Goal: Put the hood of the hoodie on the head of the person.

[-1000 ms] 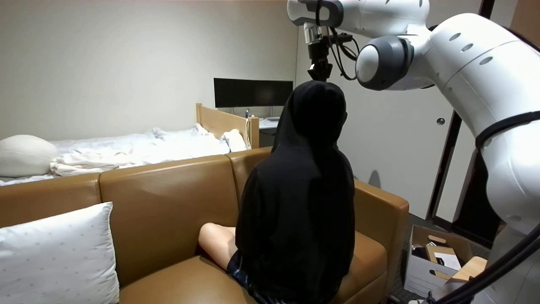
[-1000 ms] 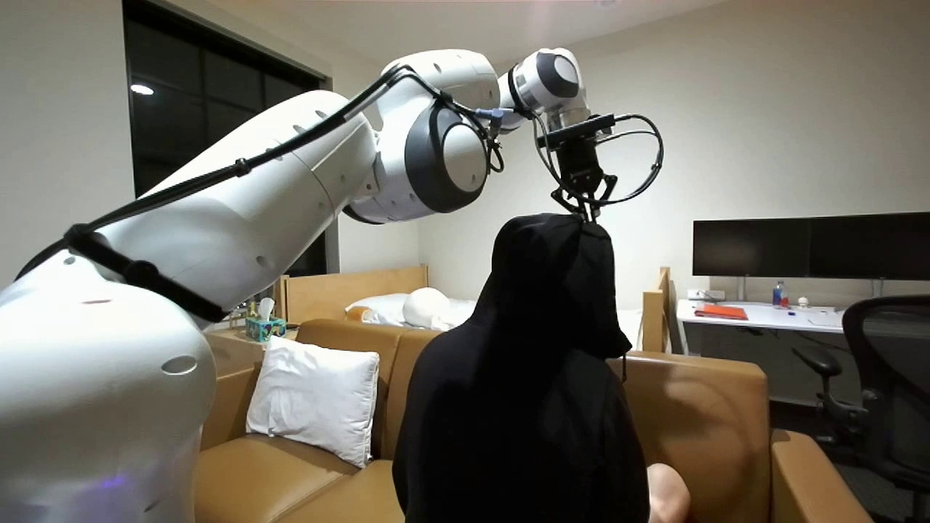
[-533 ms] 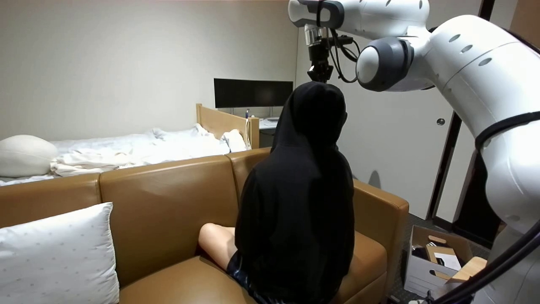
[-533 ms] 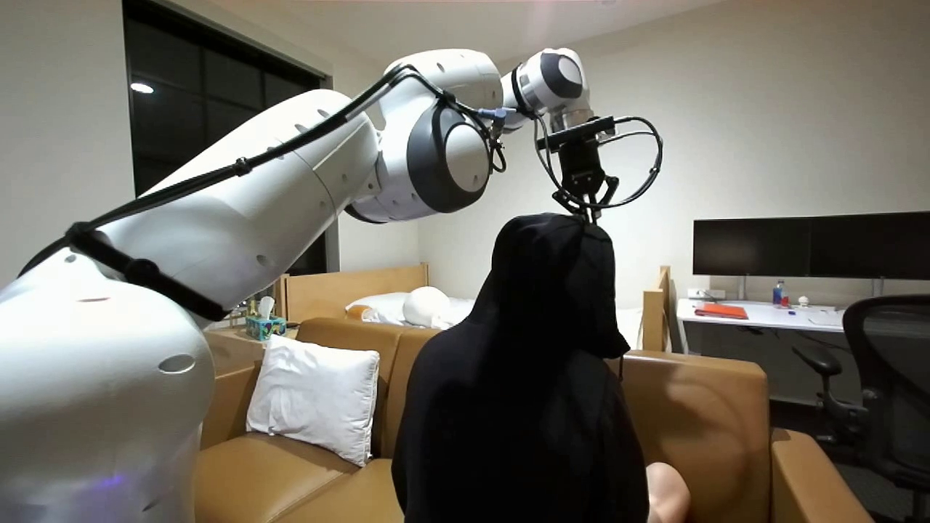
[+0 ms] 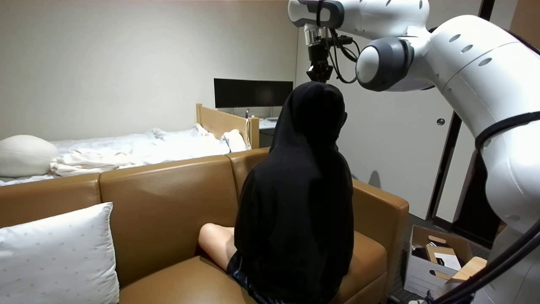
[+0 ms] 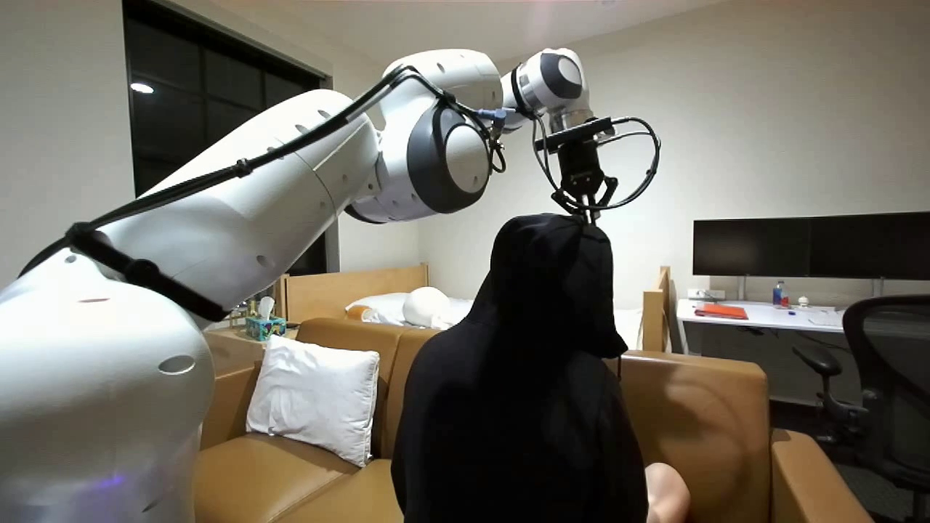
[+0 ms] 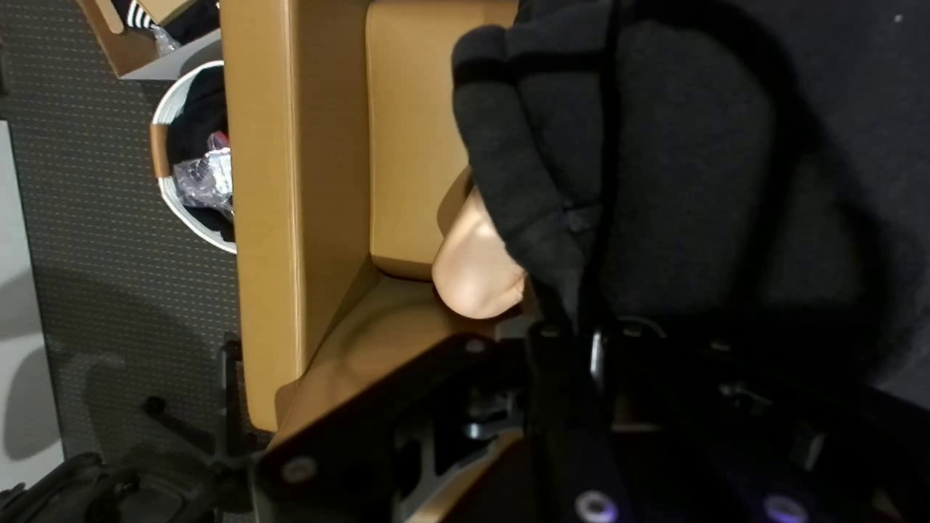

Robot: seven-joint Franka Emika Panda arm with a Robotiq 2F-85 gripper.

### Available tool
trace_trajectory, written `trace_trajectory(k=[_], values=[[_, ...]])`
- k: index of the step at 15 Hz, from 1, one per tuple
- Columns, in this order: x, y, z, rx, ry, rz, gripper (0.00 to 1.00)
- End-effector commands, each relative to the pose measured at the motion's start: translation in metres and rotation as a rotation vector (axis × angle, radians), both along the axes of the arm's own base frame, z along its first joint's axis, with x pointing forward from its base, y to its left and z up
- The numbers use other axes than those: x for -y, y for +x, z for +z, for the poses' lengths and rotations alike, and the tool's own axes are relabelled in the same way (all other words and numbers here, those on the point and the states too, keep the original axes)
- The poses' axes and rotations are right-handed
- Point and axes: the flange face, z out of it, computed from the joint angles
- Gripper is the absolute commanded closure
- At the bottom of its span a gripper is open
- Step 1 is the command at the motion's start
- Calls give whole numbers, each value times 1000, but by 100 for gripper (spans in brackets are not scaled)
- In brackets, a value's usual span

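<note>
A person in a black hoodie sits on the brown couch with the back to the camera in both exterior views. The hood is up over the head in both exterior views; the head itself is hidden beneath it. My gripper points down at the top front of the hood. In an exterior view its fingers are together on the hood's front edge. In the wrist view the fingertips are closed on the dark cloth of the hood; the person's knee shows below.
The brown couch has a white pillow. A bed lies behind it. A cardboard box stands beside the couch, and a white basket shows in the wrist view. A desk with monitors and a chair stand at the side.
My gripper has come down very slightly with the hood's front edge still between its fingers. The person's body has shifted slightly to the left in both exterior views.
</note>
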Motion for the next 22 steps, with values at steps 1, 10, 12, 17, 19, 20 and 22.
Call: trace_trajectory(k=[1,10,12,17,19,20,22], values=[[12,-4,-5,-10,21,-62,62],[25,-15,10,13,33,-112,4],[28,-19,17,25,40,-130,0],[37,-36,41,61,83,-181,0],[42,-44,52,79,103,-202,0],[43,-47,57,90,110,-210,0],[44,-53,68,111,120,-225,0]])
